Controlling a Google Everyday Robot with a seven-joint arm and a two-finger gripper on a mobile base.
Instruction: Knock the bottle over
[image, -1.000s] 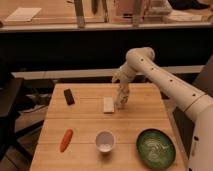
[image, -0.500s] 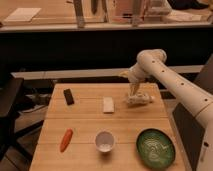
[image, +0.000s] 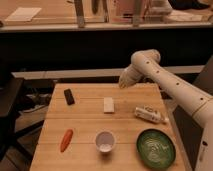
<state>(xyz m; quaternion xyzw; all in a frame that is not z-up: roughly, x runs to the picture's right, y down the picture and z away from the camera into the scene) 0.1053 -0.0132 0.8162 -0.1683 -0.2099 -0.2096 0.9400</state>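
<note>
Hand (image: 123, 82) now raised, toppled bottle (image: 149, 114) below-right.

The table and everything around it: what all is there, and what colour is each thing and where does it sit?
Light wooden table: one, pale brown, centre of the view.
Slim whitish plastic bottle with a dark-printed label: one, lying on its side near the table's right edge.
Flat white rectangular block: one, middle of the table.
Small black oblong object: one, back left of the table.
Orange carrot: one, front left.
Round white cup: one, upright, front centre.
Round green patterned plate: one, front right.
White robot arm: one, reaching in from the right.
Gripper: one, whitish, raised over the table's back edge, apart from the bottle.
</note>
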